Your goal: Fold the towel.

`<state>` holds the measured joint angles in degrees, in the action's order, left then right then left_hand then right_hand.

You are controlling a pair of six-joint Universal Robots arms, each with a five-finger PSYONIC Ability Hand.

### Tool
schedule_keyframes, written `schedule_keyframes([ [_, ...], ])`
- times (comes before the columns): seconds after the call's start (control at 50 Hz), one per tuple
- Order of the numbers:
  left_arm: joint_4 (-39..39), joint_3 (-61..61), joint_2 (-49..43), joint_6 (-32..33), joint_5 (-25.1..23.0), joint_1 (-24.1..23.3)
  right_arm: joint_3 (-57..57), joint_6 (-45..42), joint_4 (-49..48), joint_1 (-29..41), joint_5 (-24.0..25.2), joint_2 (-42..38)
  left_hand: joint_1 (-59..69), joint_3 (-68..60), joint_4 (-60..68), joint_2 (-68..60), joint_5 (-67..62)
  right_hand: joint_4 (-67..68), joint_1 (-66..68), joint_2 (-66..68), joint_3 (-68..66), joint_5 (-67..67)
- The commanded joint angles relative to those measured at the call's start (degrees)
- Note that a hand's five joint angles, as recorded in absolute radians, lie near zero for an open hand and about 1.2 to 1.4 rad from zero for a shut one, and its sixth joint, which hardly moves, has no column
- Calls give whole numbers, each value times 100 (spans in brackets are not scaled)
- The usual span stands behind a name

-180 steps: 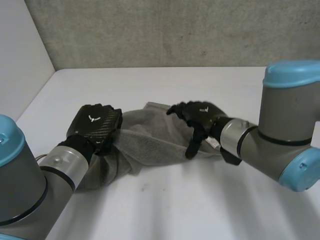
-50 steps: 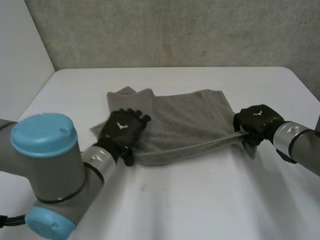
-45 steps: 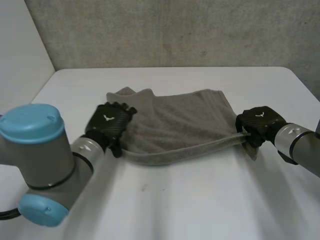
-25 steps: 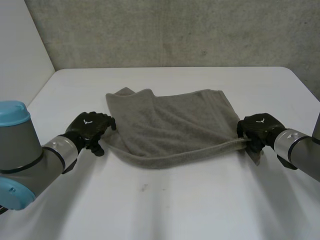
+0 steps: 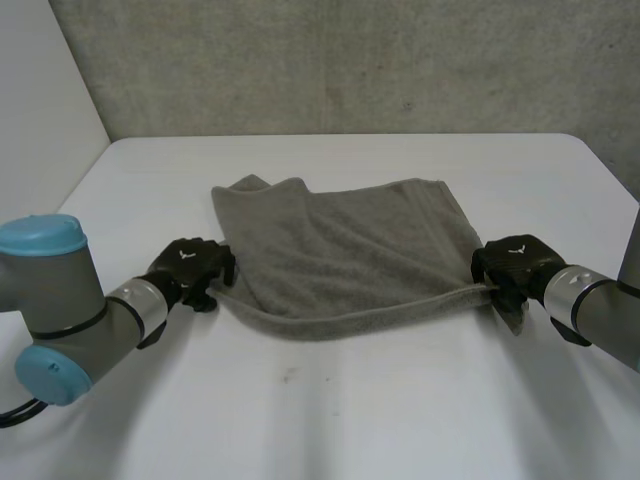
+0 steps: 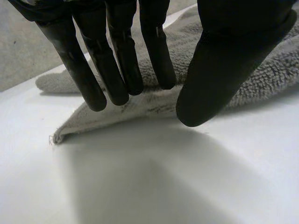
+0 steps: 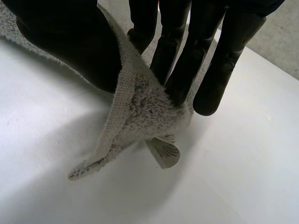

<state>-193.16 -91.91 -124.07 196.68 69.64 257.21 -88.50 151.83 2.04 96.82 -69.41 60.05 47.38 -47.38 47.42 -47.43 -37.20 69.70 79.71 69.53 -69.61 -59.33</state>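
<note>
- the towel lies mostly flat in the middle of the table, with its near edge drawn into a line between the two hands and its far left corner a bit rumpled
- the right hand has the near right corner properly pinched: thumb on one side, fingers on the other, cloth bunched between them, and the little label dangles just below
- the left hand is at the near left corner with its fingers fairly straight. In its wrist view it looks like its fingertips and thumb are still apart over the edge, a little in from the very tip, which lies loose on the table
- my guess at the main risk is the left grip. If it ends up shallow when both hands lift the near edge and carry it over to the far one, that corner could slip out and skew the fold
- the rumpled far corner is another one – fold onto it and the bump gets trapped, so the edges won't line up
- pulling the hands apart harder could tug the cloth out of one pinch too
</note>
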Motion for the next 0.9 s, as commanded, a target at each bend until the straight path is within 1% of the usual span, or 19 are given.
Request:
schedule_keyframes([
  [0.02,-178,59,-91,-7,-3,-39,0,-31,-2,4,-3,-37,909,-910,906,-905,-927,1030,29,1047,-1039,-1067],
  [0.36,-169,235,-276,11,-3,-109,17,-57,-2,-5,-20,-55,741,-742,737,-736,-759,1030,29,1047,-1039,-1067],
  [0.46,-108,218,-241,19,5,-109,17,-57,-2,-5,-20,-64,19,-19,15,-14,-37,1030,29,1047,-1039,-1067],
  [0.8,-160,297,-399,28,-3,-118,17,-57,-28,-5,-20,-64,253,-254,250,-249,-271,1030,29,1047,-1039,-1067],
  [0.84,-160,358,-451,28,-3,-127,17,-57,-37,-5,-29,-64,1005,-1006,1002,-1001,-1023,1030,29,1047,-1039,-1067],
  [0.86,-160,358,-452,28,-3,-127,17,-57,-37,-5,-29,-64,1010,-1011,1006,-1006,-1028,1030,29,1047,-1039,-1067],
  [0.9,-169,411,-434,11,-3,-136,26,-57,-37,-14,-29,-55,3250,-3250,3246,-3245,-3268,1030,29,1047,-1039,-1067],
])
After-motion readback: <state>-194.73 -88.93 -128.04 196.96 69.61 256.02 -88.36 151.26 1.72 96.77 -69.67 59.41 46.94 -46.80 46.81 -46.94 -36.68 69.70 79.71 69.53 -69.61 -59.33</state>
